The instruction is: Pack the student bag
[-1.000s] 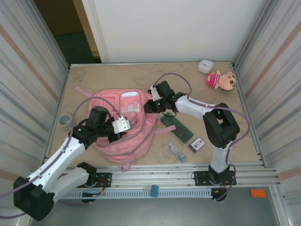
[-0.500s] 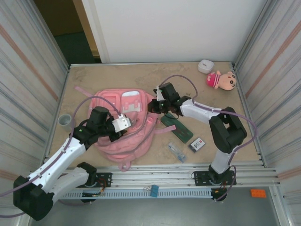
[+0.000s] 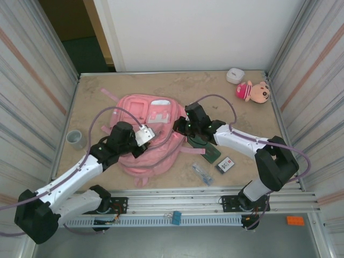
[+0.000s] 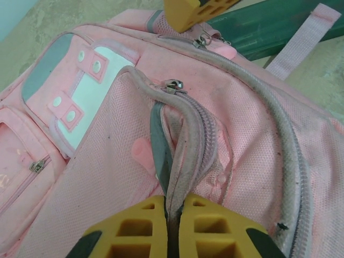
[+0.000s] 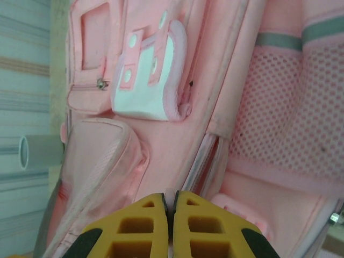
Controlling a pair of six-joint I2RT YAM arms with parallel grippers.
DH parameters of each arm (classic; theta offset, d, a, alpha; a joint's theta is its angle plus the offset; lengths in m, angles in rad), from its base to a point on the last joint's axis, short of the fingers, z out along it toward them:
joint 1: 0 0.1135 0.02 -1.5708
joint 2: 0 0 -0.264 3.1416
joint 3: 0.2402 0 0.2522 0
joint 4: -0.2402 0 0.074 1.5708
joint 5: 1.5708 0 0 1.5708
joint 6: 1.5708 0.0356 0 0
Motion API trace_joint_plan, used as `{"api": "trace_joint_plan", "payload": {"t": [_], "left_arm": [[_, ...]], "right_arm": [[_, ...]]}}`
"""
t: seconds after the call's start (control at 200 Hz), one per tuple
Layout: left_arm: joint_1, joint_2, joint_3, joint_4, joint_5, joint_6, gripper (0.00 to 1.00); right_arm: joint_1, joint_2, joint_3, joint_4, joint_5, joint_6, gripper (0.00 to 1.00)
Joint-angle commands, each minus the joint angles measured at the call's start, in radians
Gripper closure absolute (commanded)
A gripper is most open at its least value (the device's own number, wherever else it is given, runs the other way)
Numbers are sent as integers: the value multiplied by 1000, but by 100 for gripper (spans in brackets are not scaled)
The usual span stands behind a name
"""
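**Left gripper.** The left gripper [image 4: 173, 212] was clenched. Its yellow fingers [image 4: 134, 228] pinched a raised fold of zip tape and grey lining on the student bag [image 4: 107, 161]. Just ahead of the fingertips the fold ran up to a metal zip slider [image 4: 173, 84]. Further ahead and to the left lay a white trim patch [image 4: 88, 107] with snap studs. A green case [image 4: 269, 27] lay beyond the bag's far edge.

**Right gripper.** The right gripper [image 5: 171, 201] was also clamped shut, with a thin pink edge of the bag caught between its pads. A mesh side panel [image 5: 285, 102] lay to the right of the fingertips, and a padded front pocket [image 5: 102, 156] to the left. A grey cup [image 5: 37, 153] stood well off to the left, beyond the bag.

**Bag position.** In the overhead view the bag lay flat on the table [image 3: 134, 88], front pockets up, between the two grippers. The left gripper held its near middle and the right gripper held its right edge.

**Handling.**
- The bag appeared soft, limp and light. The cloth bunched at each grip, so it would probably sag and fold rather than lift as one body.
- The fabric was matt and not slippery, and nothing about it looked fragile.
- The best holds were judged to be the stiffened zip tape and the seams. These would spread an opening when pulled apart.
- Mesh and loose straps were judged poor holds, as they would stretch or slip free.
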Motion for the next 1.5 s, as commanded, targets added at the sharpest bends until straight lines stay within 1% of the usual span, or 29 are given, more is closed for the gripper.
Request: {"api": "trace_joint_plan", "payload": {"t": [0.0, 0.19, 0.401, 0.556, 0.707, 0.852, 1.102, 1.283, 1.493], "left_arm": [[-4, 24, 8, 92, -162, -100, 100], [-16, 35, -2, 141, -199, -161, 100], [-16, 57, 3, 175, -206, -185, 100], [-17, 76, 6, 194, -225, -221, 100], [-23, 99, 8, 230, -213, -255, 100], [-25, 108, 10, 257, -195, -262, 100], [-25, 115, 21, 261, -190, -241, 100], [-24, 120, 24, 275, -181, -241, 100], [-25, 116, 10, 303, -168, -229, 100]], "right_arm": [[46, -55, -18, 20, 44, 122, 100], [110, -88, -56, 51, 115, 231, 100], [162, -112, -100, 68, 129, 302, 100], [213, -146, -100, 52, 160, 320, 100], [269, -160, -98, 34, 188, 334, 100], [304, -145, -99, 31, 173, 345, 100], [331, -168, -119, 16, 175, 356, 93], [358, -161, -115, 16, 156, 357, 84], [433, -189, -123, -14, 169, 357, 74]]}}
